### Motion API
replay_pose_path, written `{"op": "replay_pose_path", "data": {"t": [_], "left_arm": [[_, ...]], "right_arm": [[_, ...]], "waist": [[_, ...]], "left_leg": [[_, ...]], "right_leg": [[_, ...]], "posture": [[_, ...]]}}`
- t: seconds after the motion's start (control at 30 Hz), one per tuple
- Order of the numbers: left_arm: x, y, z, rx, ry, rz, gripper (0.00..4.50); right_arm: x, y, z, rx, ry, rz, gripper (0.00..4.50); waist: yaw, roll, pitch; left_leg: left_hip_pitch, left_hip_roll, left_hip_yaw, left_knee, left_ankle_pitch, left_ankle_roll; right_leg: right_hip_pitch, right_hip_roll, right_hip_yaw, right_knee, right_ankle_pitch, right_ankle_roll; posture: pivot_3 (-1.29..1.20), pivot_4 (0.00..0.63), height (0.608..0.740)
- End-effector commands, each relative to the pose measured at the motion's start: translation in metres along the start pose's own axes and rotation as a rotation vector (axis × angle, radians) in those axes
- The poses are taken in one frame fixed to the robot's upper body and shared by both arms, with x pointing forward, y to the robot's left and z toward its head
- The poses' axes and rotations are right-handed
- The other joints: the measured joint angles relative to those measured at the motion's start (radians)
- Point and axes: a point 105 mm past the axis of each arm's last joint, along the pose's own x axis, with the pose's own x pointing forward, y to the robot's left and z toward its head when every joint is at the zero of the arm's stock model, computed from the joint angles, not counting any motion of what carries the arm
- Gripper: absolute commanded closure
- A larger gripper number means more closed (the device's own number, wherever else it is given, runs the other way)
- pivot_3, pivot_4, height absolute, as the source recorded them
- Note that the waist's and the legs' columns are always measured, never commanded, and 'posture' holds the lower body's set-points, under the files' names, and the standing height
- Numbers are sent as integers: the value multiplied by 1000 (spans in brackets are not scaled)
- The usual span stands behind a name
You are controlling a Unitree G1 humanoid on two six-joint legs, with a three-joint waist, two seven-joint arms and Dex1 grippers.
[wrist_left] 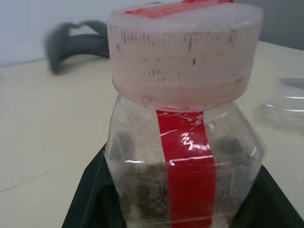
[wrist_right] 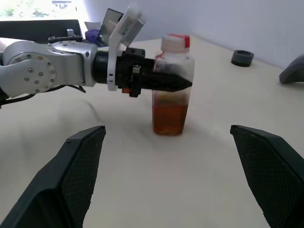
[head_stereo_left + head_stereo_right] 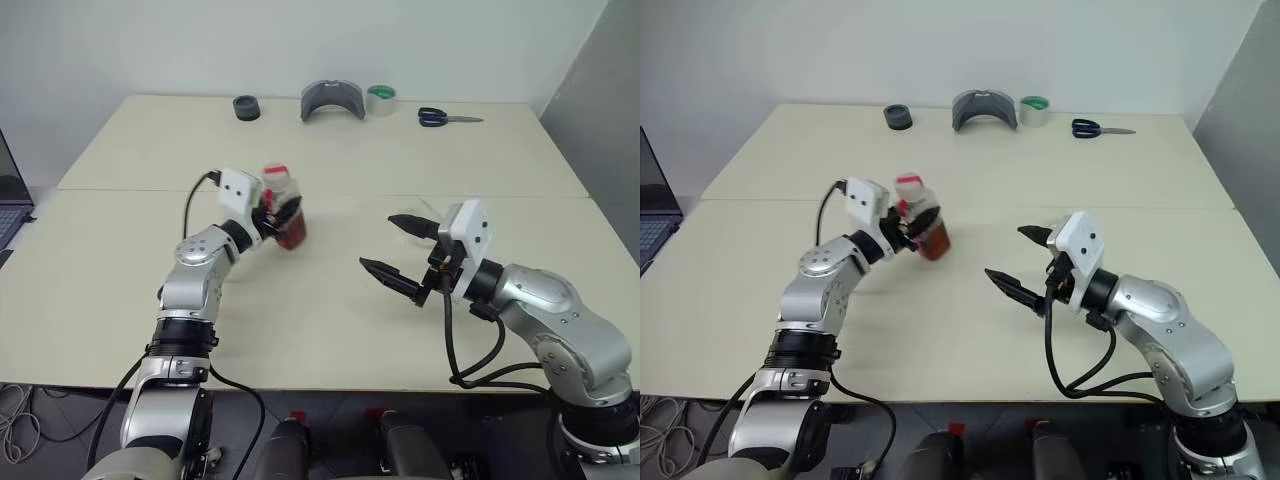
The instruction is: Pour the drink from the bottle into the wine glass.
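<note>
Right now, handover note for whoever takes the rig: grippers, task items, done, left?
Left gripper: shut on the bottle, which is held off the table, cap on.
Right gripper: open, holding nothing, facing the bottle.
The drink fills roughly the bottle's lower third.
A clear glass object lies at the edge of the left wrist view; can't confirm it's the wine glass.
Done: bottle gripped.
Left: uncap, pour.

no words, numbers or brand marks can be read anywhere: the bottle point(image 1: 185, 156) bears only a plain red label strip point(image 1: 187, 175) with no lettering, and the red patch on its cap point(image 1: 185, 50) shows no legible print.
</note>
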Motion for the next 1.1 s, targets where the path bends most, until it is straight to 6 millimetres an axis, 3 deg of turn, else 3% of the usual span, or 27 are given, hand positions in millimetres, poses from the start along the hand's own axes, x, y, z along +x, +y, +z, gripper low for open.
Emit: {"op": "replay_pose_path", "data": {"t": [0.03,0.1,0.27,0.6,0.93,1.03,1.1], "left_arm": [[0,-50,23,75,-59,-325,2651],[-2,-69,23,99,-54,-465,2652],[2,-88,25,135,-39,-652,2652],[15,-100,26,180,-56,-761,2652],[16,-101,27,180,-71,-761,2652],[15,-101,27,182,-71,-756,2652],[15,-100,27,182,-71,-752,2652]], "right_arm": [[-6,3,21,-43,-44,-28,0],[-4,5,26,-33,-50,-42,0],[9,6,29,-37,-25,-83,0],[32,7,31,7,-31,-128,0],[40,3,23,45,-10,-152,0],[41,2,24,48,-20,-154,641],[41,3,24,50,-25,-146,1327]], "waist": [[-1,0,0],[-1,0,0],[-3,0,0],[-2,0,0],[-3,0,0],[-3,0,0],[-3,0,0]], "left_leg": [[0,0,0,0,0,0],[0,0,0,0,0,0],[0,0,0,0,0,0],[0,0,0,0,0,0],[0,0,0,0,0,0],[0,0,0,0,0,0],[0,0,0,0,0,0]], "right_leg": [[0,0,0,0,0,0],[0,0,0,0,0,0],[0,1,0,0,0,0],[0,1,0,0,0,0],[0,1,0,0,0,0],[0,1,0,0,0,0],[0,1,0,0,0,0]], "posture": [[0,150,740],[0,150,740],[0,150,740],[0,150,740],[0,150,740],[0,150,740],[0,150,740]]}}
